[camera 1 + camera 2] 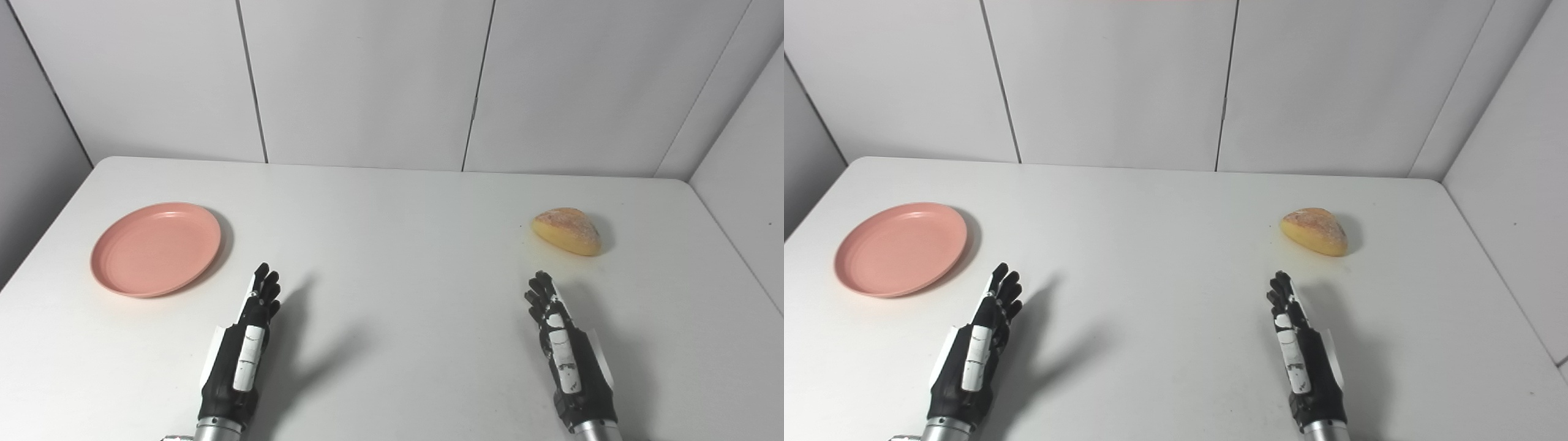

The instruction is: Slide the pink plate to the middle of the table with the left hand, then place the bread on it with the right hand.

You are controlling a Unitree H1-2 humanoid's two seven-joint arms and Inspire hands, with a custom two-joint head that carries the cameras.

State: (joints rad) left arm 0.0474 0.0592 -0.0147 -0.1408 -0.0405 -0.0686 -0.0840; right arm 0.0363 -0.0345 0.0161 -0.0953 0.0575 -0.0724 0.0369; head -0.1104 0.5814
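A pink plate lies empty on the left side of the white table. A golden bread roll lies on the right side. My left hand is open, fingers straight and pointing away, held near the front edge, to the right of and nearer than the plate, apart from it. My right hand is open the same way, nearer than the bread and a little left of it, not touching it. Both hands hold nothing.
White wall panels stand behind the table's far edge and along the right side. The table's left edge runs close to the plate. Nothing else lies on the table.
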